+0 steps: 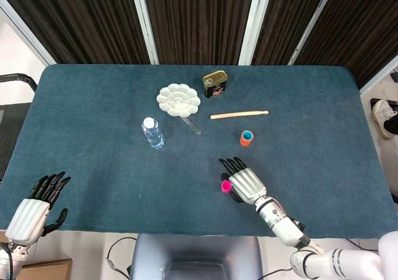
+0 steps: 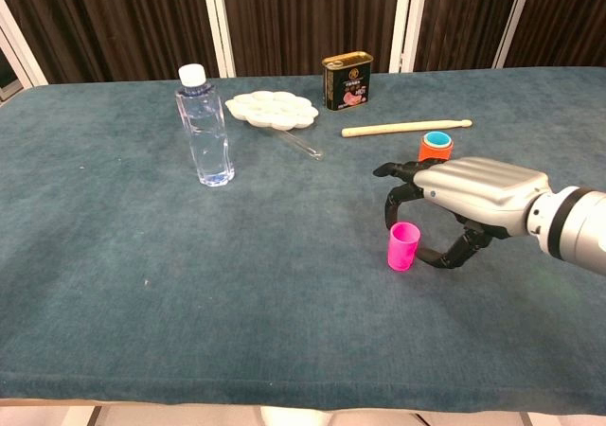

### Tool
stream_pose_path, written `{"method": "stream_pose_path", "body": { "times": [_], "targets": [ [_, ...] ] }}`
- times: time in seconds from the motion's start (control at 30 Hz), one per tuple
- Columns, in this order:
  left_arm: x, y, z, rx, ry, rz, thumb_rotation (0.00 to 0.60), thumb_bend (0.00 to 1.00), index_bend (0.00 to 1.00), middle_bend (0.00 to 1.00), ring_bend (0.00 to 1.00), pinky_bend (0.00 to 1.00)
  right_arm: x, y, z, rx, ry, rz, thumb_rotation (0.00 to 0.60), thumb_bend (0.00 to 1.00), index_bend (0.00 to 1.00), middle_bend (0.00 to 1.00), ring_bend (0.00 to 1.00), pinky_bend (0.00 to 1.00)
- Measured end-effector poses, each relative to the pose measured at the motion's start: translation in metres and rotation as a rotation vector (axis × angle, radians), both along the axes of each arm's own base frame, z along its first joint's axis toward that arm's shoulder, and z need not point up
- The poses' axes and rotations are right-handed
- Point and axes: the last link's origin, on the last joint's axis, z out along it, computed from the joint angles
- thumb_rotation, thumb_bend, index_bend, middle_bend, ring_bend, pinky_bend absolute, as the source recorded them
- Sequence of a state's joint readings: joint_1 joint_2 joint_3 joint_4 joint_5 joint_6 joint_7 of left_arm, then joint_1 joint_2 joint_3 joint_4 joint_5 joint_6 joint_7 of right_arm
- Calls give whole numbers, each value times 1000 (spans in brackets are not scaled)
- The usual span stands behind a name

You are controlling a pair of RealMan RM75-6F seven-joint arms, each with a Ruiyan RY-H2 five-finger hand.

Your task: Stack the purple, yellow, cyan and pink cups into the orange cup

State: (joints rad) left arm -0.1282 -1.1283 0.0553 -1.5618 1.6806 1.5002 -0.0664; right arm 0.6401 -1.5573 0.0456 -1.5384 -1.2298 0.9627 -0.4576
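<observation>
A pink cup point(image 1: 226, 186) point(image 2: 403, 246) stands upright near the table's front edge. My right hand point(image 1: 244, 181) point(image 2: 461, 197) curls around it from the right, fingers behind it and thumb in front, apart from the cup as far as the views show. The orange cup point(image 1: 246, 138) point(image 2: 435, 147) stands further back with a cyan cup nested inside; any purple or yellow cup in it is hidden. My left hand point(image 1: 36, 206) hovers open at the front left corner, holding nothing.
A water bottle point(image 2: 205, 128) stands at centre left. A white palette point(image 2: 271, 110), a clear tube point(image 2: 299, 145), a dark tin point(image 2: 347, 80) and a wooden stick point(image 2: 405, 127) lie toward the back of the blue table point(image 2: 142, 284).
</observation>
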Motion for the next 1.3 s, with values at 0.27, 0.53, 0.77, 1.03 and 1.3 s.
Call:
{"method": "stream_pose_path", "body": {
  "times": [0.27, 0.53, 0.77, 1.03, 1.3],
  "targets": [
    [0, 0, 1, 3, -5, -1, 600, 459, 0, 0, 0, 74, 4, -5, 0, -51, -23, -13, 600, 495, 625, 73, 0, 0],
    [0, -1, 1, 4, -2, -2, 600, 459, 0, 0, 0, 74, 17, -37, 28, -233, -143, -29, 600, 494, 617, 78, 0, 0],
    [-1, 0, 0, 2, 4, 1, 600, 459, 0, 0, 0, 74, 6, -92, 59, -425, -158, -139, 600, 494, 615, 82, 0, 0],
    [-2, 2, -2, -6, 9, 9, 600, 458, 0, 0, 0, 74, -16, -120, 58, -474, -82, -214, 600, 495, 617, 82, 0, 0],
    [-2, 3, -2, -2, 8, 11, 600, 459, 0, 0, 0, 74, -17, -120, 42, -446, -57, -211, 600, 495, 613, 82, 0, 0]
  ]
}}
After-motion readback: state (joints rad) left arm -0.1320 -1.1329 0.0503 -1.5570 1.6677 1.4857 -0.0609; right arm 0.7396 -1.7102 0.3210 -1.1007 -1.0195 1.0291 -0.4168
